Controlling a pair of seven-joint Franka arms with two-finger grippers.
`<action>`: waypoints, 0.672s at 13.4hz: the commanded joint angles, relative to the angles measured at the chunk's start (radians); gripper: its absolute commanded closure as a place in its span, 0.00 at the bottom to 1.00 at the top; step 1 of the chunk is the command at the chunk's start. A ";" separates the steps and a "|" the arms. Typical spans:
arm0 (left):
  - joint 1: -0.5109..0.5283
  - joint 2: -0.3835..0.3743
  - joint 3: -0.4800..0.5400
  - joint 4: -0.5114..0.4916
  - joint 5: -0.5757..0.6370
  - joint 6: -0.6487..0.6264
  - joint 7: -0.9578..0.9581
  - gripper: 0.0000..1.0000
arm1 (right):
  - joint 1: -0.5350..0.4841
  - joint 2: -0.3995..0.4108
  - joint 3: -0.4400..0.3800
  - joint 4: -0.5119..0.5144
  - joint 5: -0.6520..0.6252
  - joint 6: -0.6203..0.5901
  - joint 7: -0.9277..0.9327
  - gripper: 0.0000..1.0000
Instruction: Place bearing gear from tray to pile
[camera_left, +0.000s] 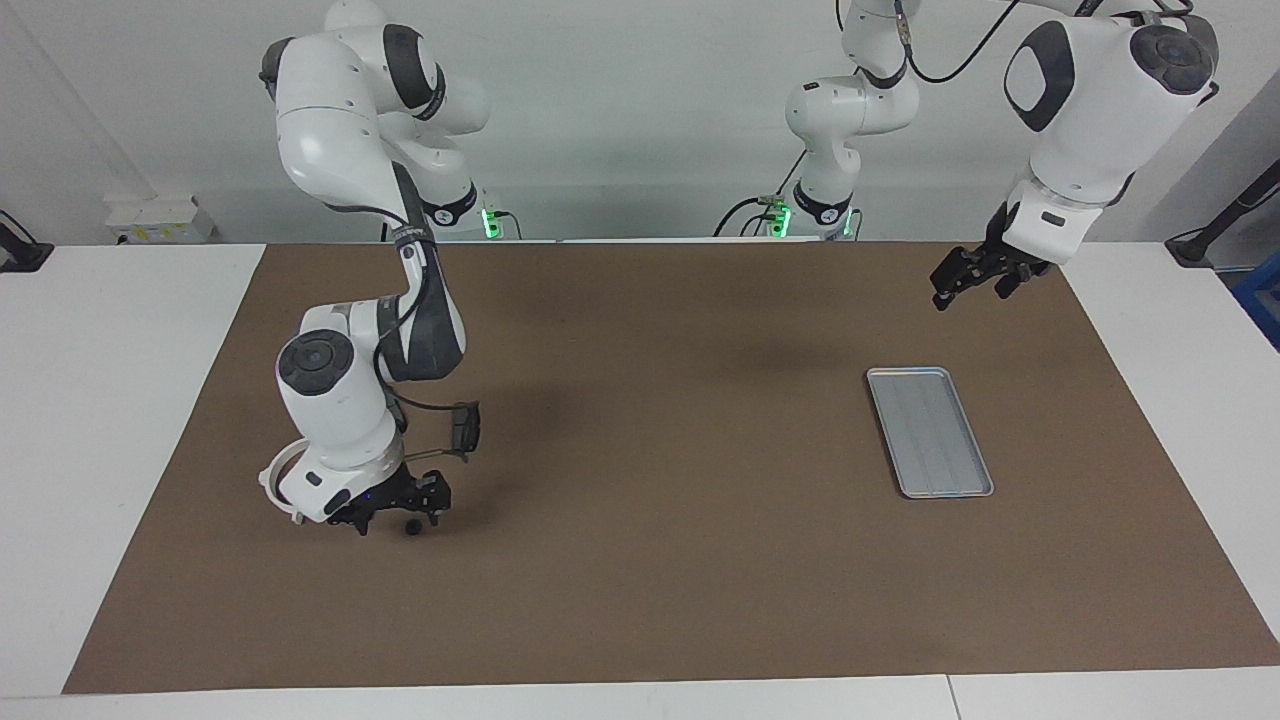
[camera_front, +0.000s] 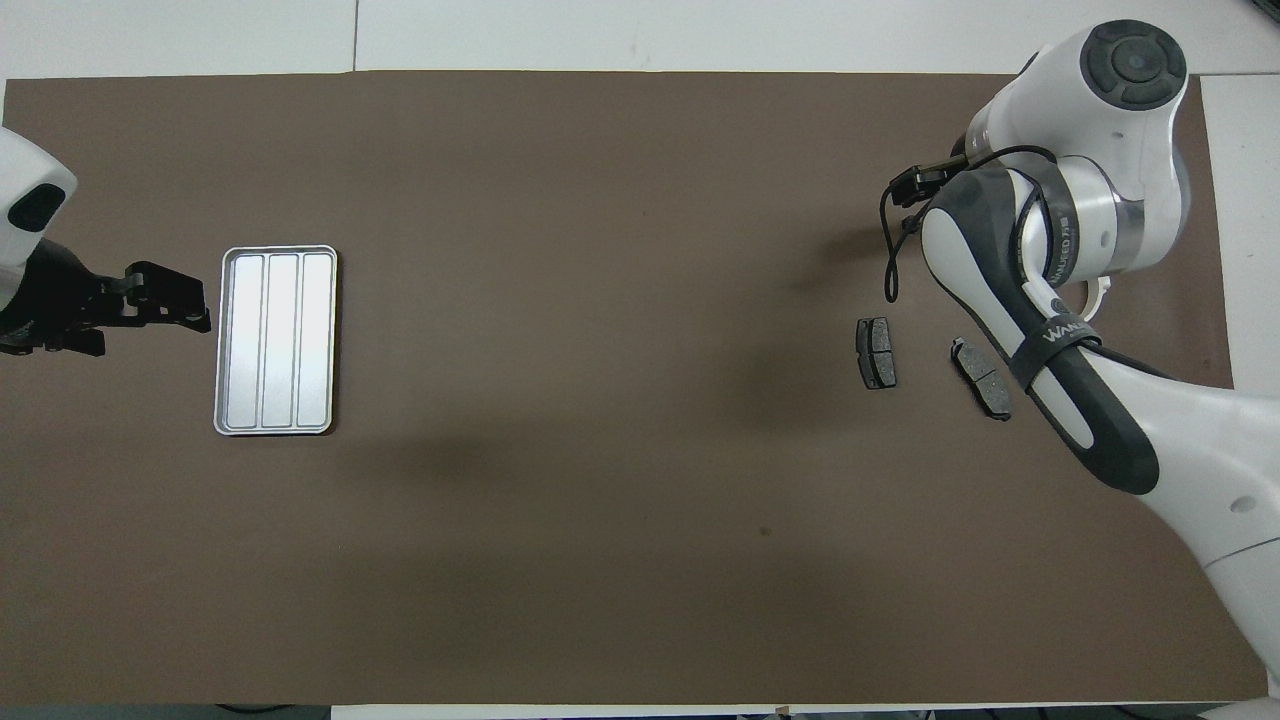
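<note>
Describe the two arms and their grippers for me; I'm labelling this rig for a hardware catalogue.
Both arms have glossy white rounded shells with dark grey joint caps. Right gripper and left gripper are black. The right arm carries a black cable, a small black box and a grey segment lettered in white.

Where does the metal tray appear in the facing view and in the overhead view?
Facing view: the tray lies toward the picture's right side, empty, under no gripper.
Overhead view: the tray lies toward the picture's left side, beside the left gripper.
Shared landmark: the left gripper, toward the left arm's end.
</note>
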 joint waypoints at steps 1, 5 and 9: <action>-0.013 -0.009 0.009 0.007 0.017 -0.015 -0.002 0.00 | -0.023 -0.129 0.010 -0.072 0.019 -0.071 -0.036 0.00; -0.013 -0.009 0.009 0.007 0.017 -0.015 -0.002 0.00 | -0.027 -0.374 0.008 -0.230 0.058 -0.130 -0.032 0.00; -0.013 -0.009 0.009 0.007 0.017 -0.015 -0.002 0.00 | -0.030 -0.534 0.007 -0.249 0.122 -0.305 -0.027 0.00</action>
